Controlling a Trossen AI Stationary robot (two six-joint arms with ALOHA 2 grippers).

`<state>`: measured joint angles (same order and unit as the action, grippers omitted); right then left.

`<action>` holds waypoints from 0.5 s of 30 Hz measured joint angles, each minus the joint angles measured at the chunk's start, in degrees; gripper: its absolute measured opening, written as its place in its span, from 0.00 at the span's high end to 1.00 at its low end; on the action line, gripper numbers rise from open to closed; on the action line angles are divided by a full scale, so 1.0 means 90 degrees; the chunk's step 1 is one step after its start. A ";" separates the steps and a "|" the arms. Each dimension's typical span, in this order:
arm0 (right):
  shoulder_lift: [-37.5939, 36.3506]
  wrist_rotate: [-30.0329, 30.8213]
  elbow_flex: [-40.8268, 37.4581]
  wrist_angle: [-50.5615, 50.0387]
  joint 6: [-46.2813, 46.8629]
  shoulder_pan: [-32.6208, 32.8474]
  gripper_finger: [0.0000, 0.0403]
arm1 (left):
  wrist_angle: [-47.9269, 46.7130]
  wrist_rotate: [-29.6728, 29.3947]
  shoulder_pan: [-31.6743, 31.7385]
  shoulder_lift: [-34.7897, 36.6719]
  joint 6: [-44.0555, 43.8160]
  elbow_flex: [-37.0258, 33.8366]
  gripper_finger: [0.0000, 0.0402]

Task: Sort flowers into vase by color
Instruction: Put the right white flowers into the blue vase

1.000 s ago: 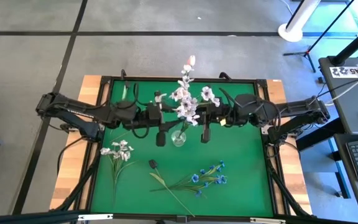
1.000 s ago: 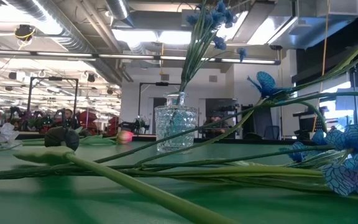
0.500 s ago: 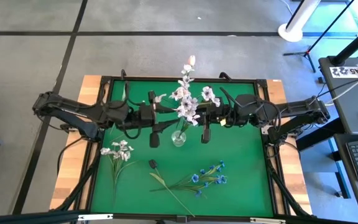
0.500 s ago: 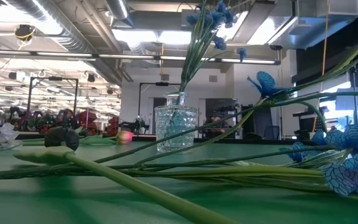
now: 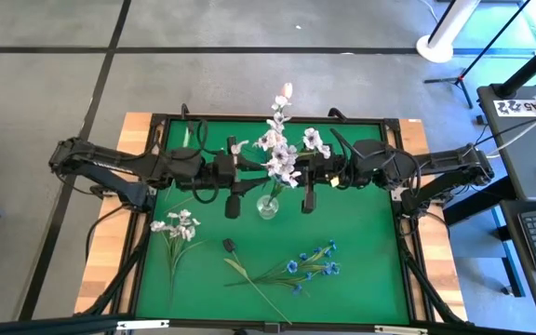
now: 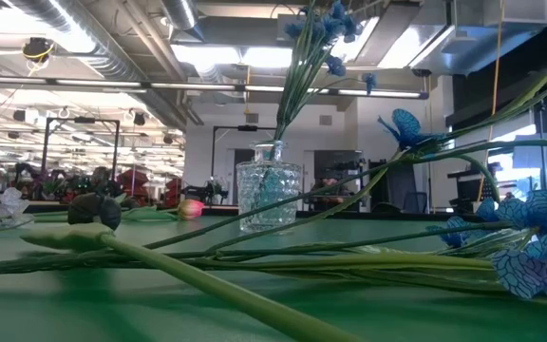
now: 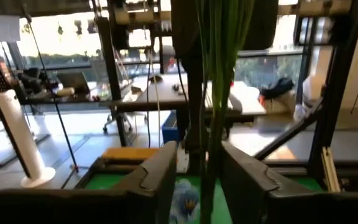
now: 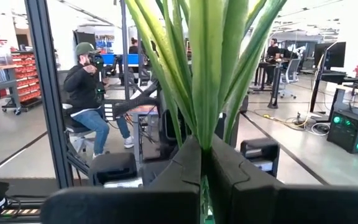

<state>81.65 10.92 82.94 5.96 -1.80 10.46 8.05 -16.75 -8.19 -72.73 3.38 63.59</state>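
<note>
Right tool (image 8: 204, 180) clamping the white flowers' (image 5: 282, 149) stems above the vase (image 5: 267, 207), steadying them upright; left tool (image 7: 194, 180) half-open around the stems. Blue spray (image 5: 310, 263) lying near-side on desk (image 5: 361, 242).

The blue spray (image 6: 539, 237) runs off the low view's edge (blooms partly lost).

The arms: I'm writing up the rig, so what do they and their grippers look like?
Both arms are dark, almost black, built of jointed segments with black cables looping alongside. The left gripper has two broad, dark, blocky fingers with stepped inner faces. The right gripper has the same matte dark fingers. A small pale tag shows near the right arm's wrist.
</note>
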 joint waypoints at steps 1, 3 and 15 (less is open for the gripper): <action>0.0000 0.0000 0.0000 0.0000 -0.0002 0.0000 0.99 | -0.0043 0.0000 -0.0002 -0.0002 -0.0002 0.0000 0.75; 0.0000 0.0000 0.0000 0.0002 -0.0002 0.0000 0.99 | -0.0050 -0.0016 -0.0007 -0.0002 -0.0002 0.0000 0.82; -0.0108 0.0497 0.0002 -0.0408 -0.0015 0.0011 0.63 | -0.0012 -0.0976 -0.0025 0.0060 0.0023 -0.0002 0.99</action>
<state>80.67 15.39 82.96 2.29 -1.94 10.55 7.94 -25.53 -8.42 -72.19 3.59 63.57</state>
